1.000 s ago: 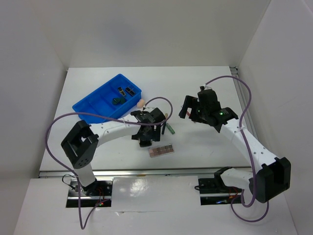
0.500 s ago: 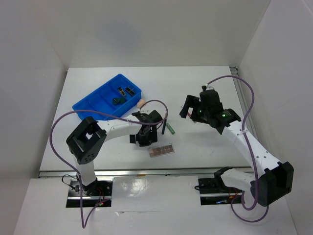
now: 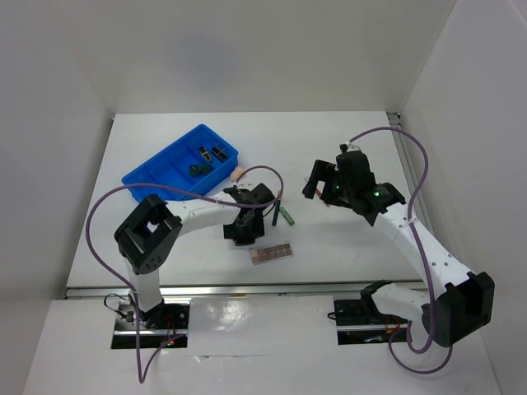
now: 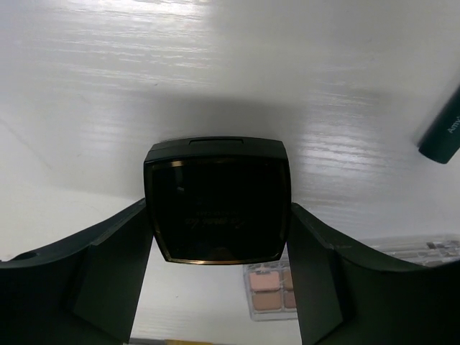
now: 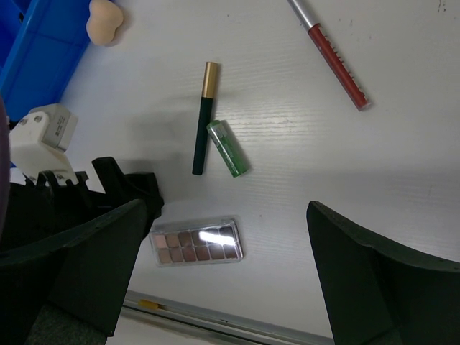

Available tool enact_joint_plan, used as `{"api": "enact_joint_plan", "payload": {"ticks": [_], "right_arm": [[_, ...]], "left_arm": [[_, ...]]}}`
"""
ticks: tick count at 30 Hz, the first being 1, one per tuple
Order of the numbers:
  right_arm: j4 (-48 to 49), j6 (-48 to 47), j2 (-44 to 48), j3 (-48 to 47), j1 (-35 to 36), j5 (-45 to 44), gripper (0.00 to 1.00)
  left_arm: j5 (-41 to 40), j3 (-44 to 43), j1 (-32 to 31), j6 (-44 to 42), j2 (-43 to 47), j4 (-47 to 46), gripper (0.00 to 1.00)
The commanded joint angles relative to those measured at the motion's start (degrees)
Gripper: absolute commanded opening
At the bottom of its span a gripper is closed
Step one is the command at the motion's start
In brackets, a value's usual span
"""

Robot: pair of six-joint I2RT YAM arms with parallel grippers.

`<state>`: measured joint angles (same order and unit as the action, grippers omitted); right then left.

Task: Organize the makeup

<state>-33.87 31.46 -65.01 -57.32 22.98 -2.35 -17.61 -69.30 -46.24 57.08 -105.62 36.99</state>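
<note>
On the table just beside the eyeshadow palette, the square compact lies between the wide-set jaws of the left gripper, seemingly touching its sides (true contact unclear); clamp squarely on opposite edges, then lift level toward the blue tray.

You are stretching your left arm low and forward, its gripper pointing down, fingers pressing both sides of a compact. You are holding your right arm raised, its gripper spread wide.
</note>
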Motion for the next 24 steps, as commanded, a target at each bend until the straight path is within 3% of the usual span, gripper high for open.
{"api": "enact_joint_plan", "payload": {"ticks": [1, 6, 8, 11, 16, 24], "right_arm": [[0.03, 0.09, 1.38, 0.02, -0.22, -0.64, 1.00], [0.56, 0.09, 0.85, 0.02, -0.22, -0.64, 1.00], [1.17, 0.09, 0.85, 0.02, -0.22, -0.64, 1.00], [1.69, 0.09, 0.33, 0.54, -0.22, -0.64, 1.00], [2.23, 0.09, -1.51, -0.15, -0.22, 0.94, 1.00], [3.28, -0.44, -2.66, -0.69, -0.22, 1.47, 1.00]], "left_arm": [[-4.01, -3.21, 0.88, -1.53, 6.38, 3.78, 0.51], [-3.85, -6.81, 8.43, -7.40, 14.56, 3.79, 0.49], [-3.22, -7.69, 13.70, -9.78, 17.29, 3.17, 0.41], [-2.61, -9.44, 21.41, -13.92, 18.34, 2.38, 0.39], [3.97, -12.97, 35.57, -17.43, 15.98, 1.16, 0.41], [8.03, -12.97, 43.69, -16.74, 10.36, -3.15, 0.45]]}}
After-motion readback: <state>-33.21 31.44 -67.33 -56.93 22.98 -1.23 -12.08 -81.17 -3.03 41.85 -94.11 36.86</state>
